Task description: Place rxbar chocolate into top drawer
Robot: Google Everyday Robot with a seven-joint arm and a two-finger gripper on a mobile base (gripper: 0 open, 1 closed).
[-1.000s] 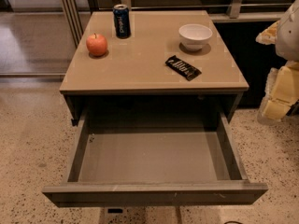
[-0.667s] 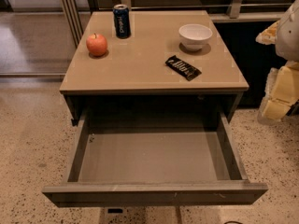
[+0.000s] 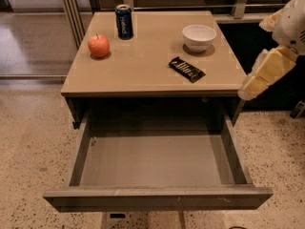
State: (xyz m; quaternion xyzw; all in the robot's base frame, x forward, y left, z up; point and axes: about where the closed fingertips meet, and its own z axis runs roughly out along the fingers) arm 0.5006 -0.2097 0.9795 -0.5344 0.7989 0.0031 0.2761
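Note:
The rxbar chocolate [image 3: 186, 69], a flat black wrapper with white lettering, lies on the tan table top [image 3: 143, 70] right of centre, in front of the bowl. The top drawer [image 3: 157, 166] is pulled wide open below the table top, and its grey inside is bare. My gripper [image 3: 259, 78], white and pale yellow, hangs at the right edge of the view, beside the table's front right corner. It is to the right of the bar, apart from it, and holds nothing that I can see.
A white bowl [image 3: 199, 36] stands at the back right of the table top. A dark blue soda can [image 3: 124, 21] stands at the back, and a red apple [image 3: 98, 45] at the left. A speckled floor [image 3: 33, 147] surrounds the table, and a metal frame [image 3: 71, 8] stands behind it.
My gripper has moved left, closer to the table's front right corner. The bar, bowl, can, apple and drawer have not moved.

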